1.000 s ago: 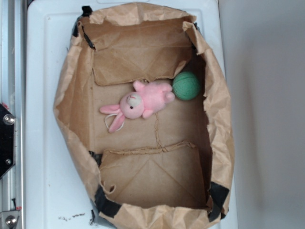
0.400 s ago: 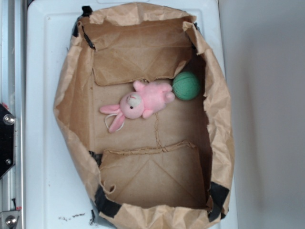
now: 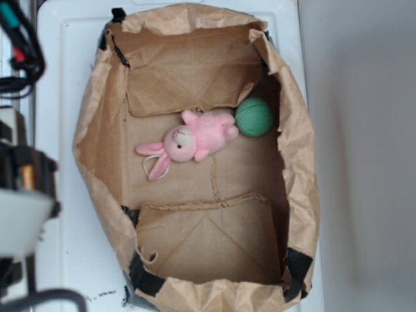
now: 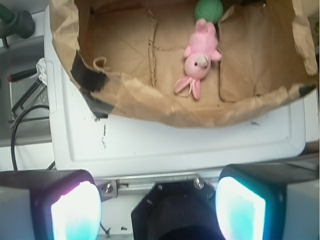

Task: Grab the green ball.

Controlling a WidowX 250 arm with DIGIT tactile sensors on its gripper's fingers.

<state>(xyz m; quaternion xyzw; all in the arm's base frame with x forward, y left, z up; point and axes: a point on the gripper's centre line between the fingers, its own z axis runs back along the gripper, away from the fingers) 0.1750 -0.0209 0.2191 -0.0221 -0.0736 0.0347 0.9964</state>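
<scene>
End effector (image 4: 157, 210) spread apart, empty, outside the paper bag (image 3: 97, 130). Green ball (image 3: 253, 117) deep inside by the far wall, touching the pink bunny (image 3: 192, 140). Nothing grasped yet; whole approach and grasp left.

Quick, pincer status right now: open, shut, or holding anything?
Pincer: open, fingers spread wide, holding nothing. It sits outside the paper bag, well short of the green ball.
</scene>
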